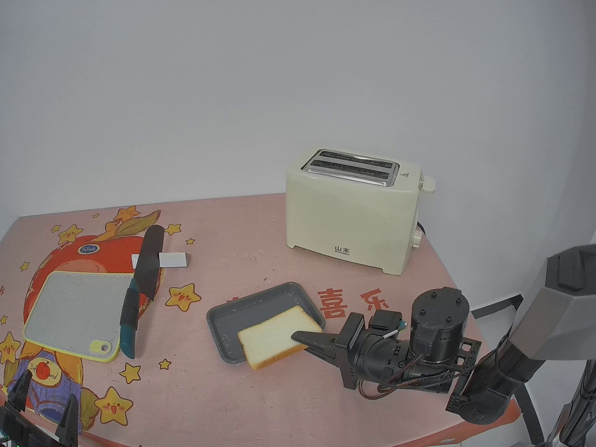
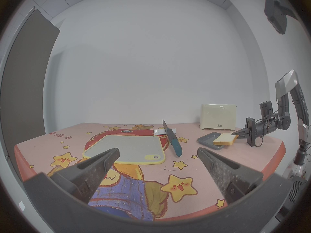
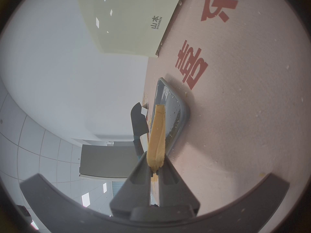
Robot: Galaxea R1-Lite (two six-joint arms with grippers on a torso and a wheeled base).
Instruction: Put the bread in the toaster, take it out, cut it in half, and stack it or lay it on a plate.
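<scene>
Bread [image 1: 279, 336], a single pale slice, lies partly in the grey plate [image 1: 226, 327], a shallow rectangular tray, with its near edge riding over the tray's rim. The right gripper [image 1: 302, 338] has its fingers pressed together on the slice's right edge; the right wrist view shows the slice [image 3: 157, 130] edge-on, pinched between the two fingers [image 3: 142, 169]. Behind the tray stands the cream toaster [image 1: 351, 218], both slots facing up, with bare cloth and red printed characters between it and the tray. Well off to the left lies the cutting board [image 1: 68, 311], grey with a yellow-green rim. The knife [image 1: 139, 280] rests along its right edge, the teal and black handle toward the near side and the dark blade crossing a small white block [image 1: 174, 259]. The left gripper [image 1: 45, 405] hangs at the near left corner of the table, jaws wide apart and holding nothing. The table [image 1: 248, 405] is covered by a pink cloth printed with yellow stars and a red apple figure, with a few crumbs around the tray. A plain white wall rises behind the table, and the left wrist view shows a grey panel [image 2: 22, 81] to one side.
</scene>
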